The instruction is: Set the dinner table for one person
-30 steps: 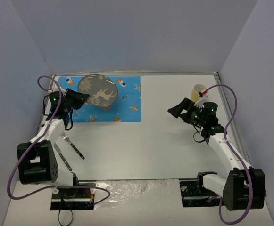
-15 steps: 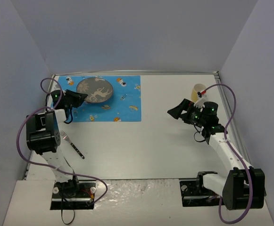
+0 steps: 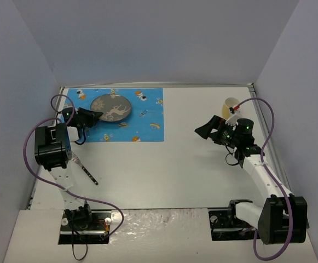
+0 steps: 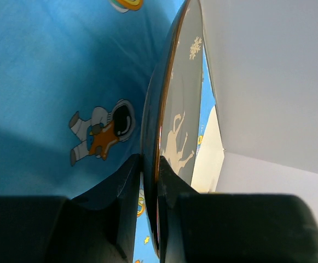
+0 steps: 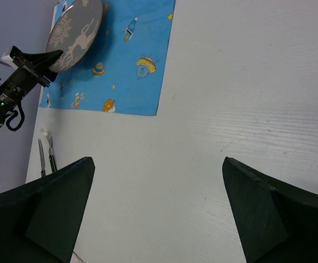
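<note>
The white dinner table (image 3: 169,164) carries a blue cartoon-print mat (image 3: 142,123) at its back left. A grey plate with a deer print (image 3: 110,105) sits low over the mat's back left part, slightly tilted. My left gripper (image 3: 96,115) is shut on the plate's near-left rim; in the left wrist view the fingers (image 4: 150,161) pinch the edge of the plate (image 4: 180,109) just above the mat (image 4: 49,66). My right gripper (image 3: 202,130) is open and empty above the table's right middle, and its wrist view shows bare tabletop between the fingers (image 5: 157,161).
A fork (image 3: 85,170) lies on the table near the left edge, with a knife (image 5: 40,156) beside it in the right wrist view. A yellow cup (image 3: 231,104) stands at the back right, behind my right arm. Walls close in the left, back and right sides.
The plate has come down from a raised, tilted pose to nearly flat over the mat. The left arm has moved down. The right arm has not moved.
</note>
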Robot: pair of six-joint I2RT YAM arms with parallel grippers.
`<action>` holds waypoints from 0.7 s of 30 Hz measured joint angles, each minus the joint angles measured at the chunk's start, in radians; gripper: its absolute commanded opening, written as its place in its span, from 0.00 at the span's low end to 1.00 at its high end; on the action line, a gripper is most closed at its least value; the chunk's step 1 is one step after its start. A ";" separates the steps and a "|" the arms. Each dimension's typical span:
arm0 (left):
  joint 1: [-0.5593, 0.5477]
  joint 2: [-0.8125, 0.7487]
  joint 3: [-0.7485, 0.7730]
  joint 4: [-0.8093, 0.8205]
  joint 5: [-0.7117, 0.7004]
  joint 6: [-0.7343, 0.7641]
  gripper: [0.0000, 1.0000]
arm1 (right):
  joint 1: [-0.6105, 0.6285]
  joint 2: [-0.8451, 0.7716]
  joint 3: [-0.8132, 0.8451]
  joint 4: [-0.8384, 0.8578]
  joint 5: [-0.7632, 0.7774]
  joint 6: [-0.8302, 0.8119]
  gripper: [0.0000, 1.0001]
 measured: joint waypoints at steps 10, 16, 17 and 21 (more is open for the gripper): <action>0.000 0.057 0.002 0.030 0.013 -0.007 0.00 | -0.001 0.000 -0.001 0.000 -0.002 0.000 1.00; 0.000 0.071 0.002 0.057 0.021 -0.012 0.31 | -0.001 0.000 -0.003 0.000 -0.002 -0.001 1.00; 0.000 0.073 0.003 0.060 0.024 -0.011 0.35 | -0.001 0.000 -0.003 0.000 -0.002 -0.001 1.00; 0.000 0.080 0.004 0.053 0.029 -0.002 0.46 | -0.001 0.000 -0.005 0.000 -0.002 -0.004 1.00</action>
